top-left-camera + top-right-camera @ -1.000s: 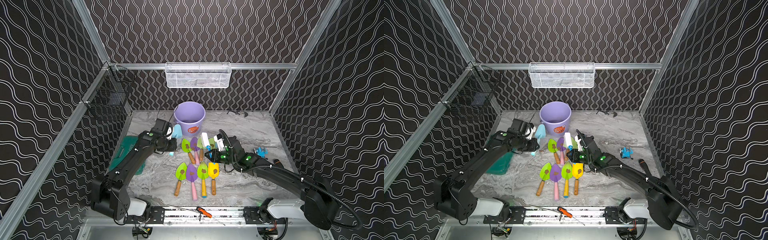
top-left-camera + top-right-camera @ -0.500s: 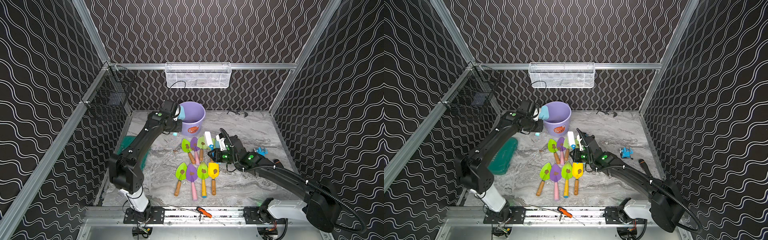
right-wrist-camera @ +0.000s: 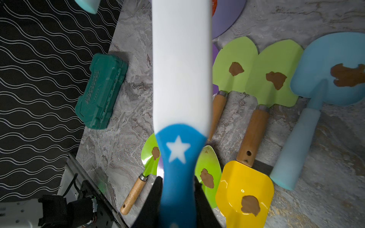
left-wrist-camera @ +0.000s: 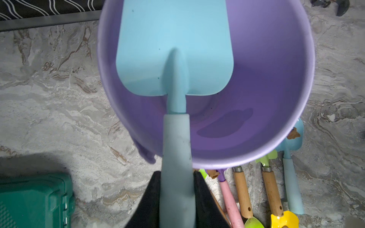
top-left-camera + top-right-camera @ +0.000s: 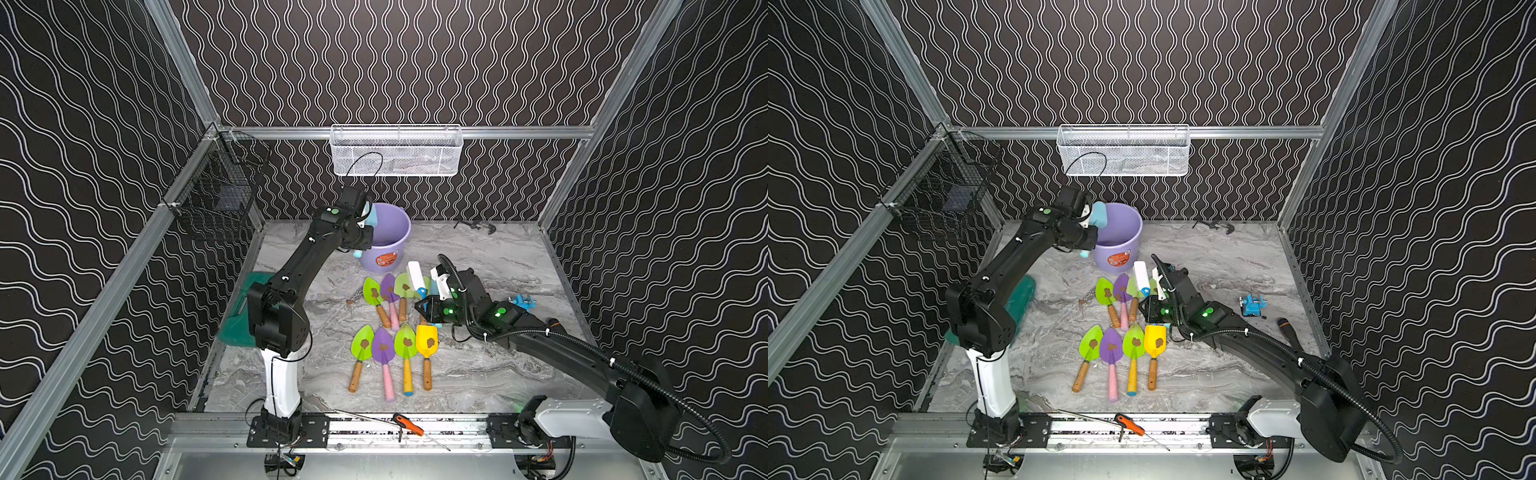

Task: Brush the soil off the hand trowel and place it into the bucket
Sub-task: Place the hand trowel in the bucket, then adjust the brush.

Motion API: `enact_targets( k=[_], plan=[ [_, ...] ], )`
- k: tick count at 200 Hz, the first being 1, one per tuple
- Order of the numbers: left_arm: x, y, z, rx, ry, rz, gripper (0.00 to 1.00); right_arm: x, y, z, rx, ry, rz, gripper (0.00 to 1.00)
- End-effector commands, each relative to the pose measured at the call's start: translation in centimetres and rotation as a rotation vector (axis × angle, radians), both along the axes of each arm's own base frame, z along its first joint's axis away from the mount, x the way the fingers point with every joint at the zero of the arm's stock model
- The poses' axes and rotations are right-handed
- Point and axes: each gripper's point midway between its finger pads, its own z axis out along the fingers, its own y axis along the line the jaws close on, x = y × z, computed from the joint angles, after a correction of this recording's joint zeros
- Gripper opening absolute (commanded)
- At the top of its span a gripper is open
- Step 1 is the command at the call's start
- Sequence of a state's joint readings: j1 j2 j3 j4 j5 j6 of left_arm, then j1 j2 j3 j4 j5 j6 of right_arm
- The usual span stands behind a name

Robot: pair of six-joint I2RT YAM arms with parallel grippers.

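The left gripper has its black fingers pressed against both sides of a light-blue trowel, whose blade hangs over the mouth of the purple bucket; a green case lies on the marble table

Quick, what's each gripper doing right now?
Left gripper: closed on the light blue trowel, by its handle.
Right gripper: closed on the brush, by its blue handle.
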State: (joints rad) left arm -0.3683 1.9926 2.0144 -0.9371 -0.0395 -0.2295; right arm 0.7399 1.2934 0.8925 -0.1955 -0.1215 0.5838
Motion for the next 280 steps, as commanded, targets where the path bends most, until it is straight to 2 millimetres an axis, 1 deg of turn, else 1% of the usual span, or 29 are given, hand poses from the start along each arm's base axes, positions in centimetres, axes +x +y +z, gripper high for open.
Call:
enact_targets(
  k=[1, 16, 39, 54, 69, 77, 83, 103, 106, 107, 119, 126, 127, 129, 130, 134, 140, 152, 158, 171, 184, 204, 219, 230, 254, 258, 260, 262, 280],
  plan=[
    [0.3, -0.3, 0.6, -0.006, -0.014, -0.014, 0.38, 0.4, 0.1, 1.0, 0.011, -0.033, -0.003, 0.0],
    [0.5, -0.5, 1.5, -0.019, -0.034, -0.017, 0.42, 0.4, 0.2, 1.2, 0.016, -0.035, 0.003, 0.0],
    [0.5, -0.6, 3.2, -0.029, -0.069, -0.017, 0.46, 0.4, 0.4, 1.4, 0.014, -0.038, 0.014, 0.0],
    [0.0, -0.4, 4.8, -0.037, -0.104, -0.014, 0.47, 0.2, 0.4, 1.5, 0.009, -0.045, 0.026, 0.0],
    [-1.1, 0.0, 6.3, -0.048, -0.14, -0.004, 0.47, 0.1, 0.3, 1.8, -0.007, -0.057, 0.044, 0.0],
    [-2.2, 0.1, 6.9, -0.062, -0.15, -0.006, 0.47, -0.1, 0.2, 1.9, -0.02, -0.058, 0.057, 0.0],
    [-3.4, 0.2, 7.4, -0.081, -0.162, -0.014, 0.49, -0.3, 0.3, 2.1, -0.023, -0.065, 0.077, 0.0],
    [-7.0, -0.7, 8.7, -0.197, -0.193, -0.04, 0.56, -1.4, 0.6, 2.7, -0.01, -0.073, 0.141, 0.0],
    [-7.7, -0.9, 8.5, -0.221, -0.188, -0.049, 0.57, -1.7, 0.7, 2.7, -0.006, -0.073, 0.153, 0.0],
    [-7.9, -0.9, 8.8, -0.229, -0.195, -0.051, 0.58, -1.7, 0.7, 2.8, -0.005, -0.074, 0.158, 0.0],
    [-10.5, -2.0, 8.0, -0.334, -0.167, -0.073, 0.63, -2.6, 1.1, 2.9, 0.007, -0.069, 0.201, 0.0],
    [-11.9, -2.9, 7.6, -0.399, -0.149, -0.099, 0.69, -3.2, 1.4, 3.1, 0.016, -0.068, 0.232, 0.0],
    [-12.0, -3.0, 7.8, -0.411, -0.154, -0.103, 0.7, -3.2, 1.5, 3.1, 0.016, -0.067, 0.235, 0.0],
    [-12.4, -3.2, 7.5, -0.428, -0.144, -0.108, 0.72, -3.4, 1.5, 3.0, 0.015, -0.064, 0.24, 0.0],
    [-12.6, -3.4, 7.7, -0.442, -0.149, -0.112, 0.73, -3.4, 1.6, 3.1, 0.015, -0.063, 0.243, 0.0],
    [-13.3, -3.7, 7.3, -0.476, -0.14, -0.117, 0.77, -3.7, 1.7, 3.0, 0.009, -0.057, 0.249, 0.0],
    [-14.1, -4.2, 7.1, -0.525, -0.143, -0.123, 0.85, -4.1, 1.9, 2.8, 0.0, -0.048, 0.258, 0.0],
    [-15.6, -5.0, 7.0, -0.624, -0.146, -0.128, 0.97, -4.8, 2.5, 2.6, -0.013, -0.035, 0.276, 0.0],
    [-16.1, -5.4, 6.8, -0.661, -0.145, -0.132, 0.99, -5.1, 2.8, 2.5, -0.013, -0.036, 0.282, 0.0],
    [-17.0, -6.3, 6.3, -0.717, -0.129, -0.137, 0.99, -5.9, 3.7, 2.5, -0.001, -0.029, 0.301, 0.0],
    [-17.6, -7.0, 5.6, -0.724, -0.117, -0.145, 0.99, -6.3, 4.3, 2.3, -0.002, -0.018, 0.309, 0.0],
    [-18.3, -7.8, 3.7, -0.719, -0.06, -0.153, 0.99, -6.4, 5.1, 2.8, 0.016, -0.033, 0.314, 0.0],
    [-18.5, -8.1, 2.5, -0.723, -0.027, -0.149, 0.96, -6.4, 5.4, 3.1, 0.017, -0.043, 0.311, 0.0],
    [-18.7, -8.3, 1.6, -0.725, 0.007, -0.149, 0.93, -6.4, 5.7, 3.3, 0.019, -0.048, 0.312, 0.0],
    [-19.1, -8.6, 0.3, -0.727, 0.043, -0.144, 0.85, -6.4, 5.9, 2.7, 0.005, -0.042, 0.31, 0.0],
    [-19.1, -8.6, 0.2, -0.73, 0.045, -0.143, 0.83, -6.4, 5.9, 2.6, 0.003, -0.041, 0.312, 0.0],
    [-19.1, -8.6, 0.1, -0.731, 0.047, -0.143, 0.82, -6.2, 6.3, 3.6, 0.018, -0.055, 0.312, 0.0],
    [-19.1, -8.6, 0.1, -0.733, 0.047, -0.142, 0.81, -6.2, 6.4, 3.8, 0.021, -0.058, 0.313, 0.0],
    [-19.1, -9.1, -0.2, -0.776, 0.061, -0.138, 0.68, -6.2, 6.7, 3.7, 0.022, -0.058, 0.318, 0.0]
  ],
)
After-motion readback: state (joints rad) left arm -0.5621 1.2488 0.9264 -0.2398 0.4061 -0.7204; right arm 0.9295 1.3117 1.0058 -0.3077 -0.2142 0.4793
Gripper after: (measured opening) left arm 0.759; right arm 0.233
